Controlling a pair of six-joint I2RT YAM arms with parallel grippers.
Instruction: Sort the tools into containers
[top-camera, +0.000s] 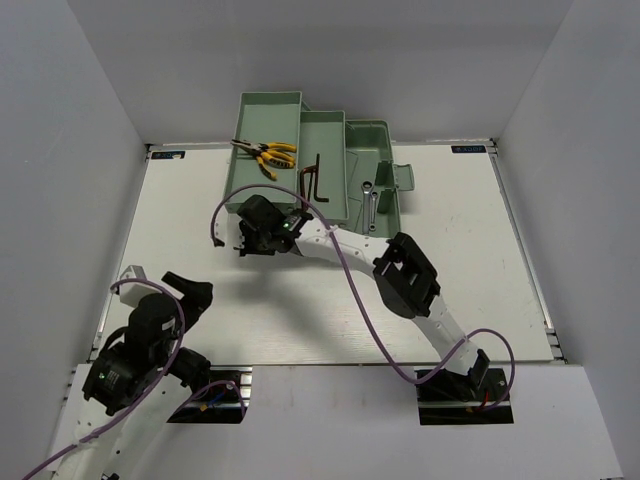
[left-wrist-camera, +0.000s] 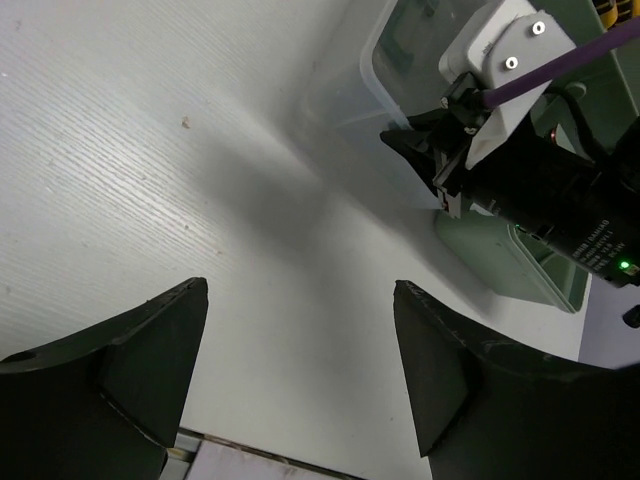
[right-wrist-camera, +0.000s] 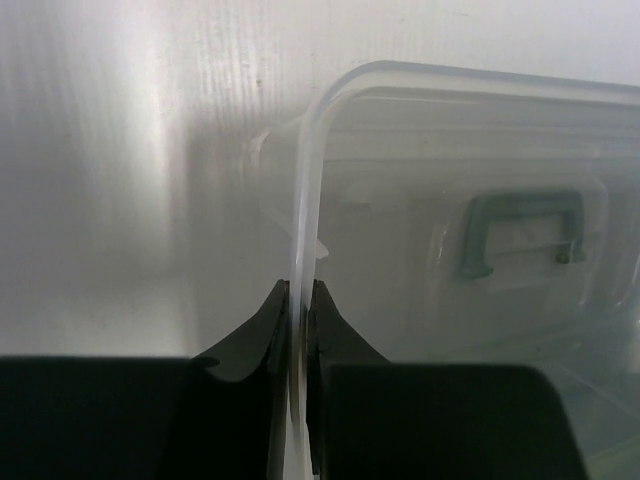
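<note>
The tools (top-camera: 300, 165) all lie inside the mint-green toolbox (top-camera: 272, 100) at the far side of the tabletop (top-camera: 460, 270). The yellow-handled pliers (top-camera: 268, 153) are in the left tray, the two hex keys (top-camera: 312, 182) in the middle one and the wrenches (top-camera: 370, 205) in the right-hand bin. The right gripper (right-wrist-camera: 298, 305) pinches the thin rim of the translucent lid (right-wrist-camera: 430, 150), pressed on it from both sides. The left gripper (left-wrist-camera: 300, 330) hangs spread over bare tabletop, well apart from the box, holding nothing. The hold is narrow and the plastic looks slick, so the rim could slip free and the lid drop. A pull off the hinge line could also drag or tip the box and spill what is sorted.
</note>
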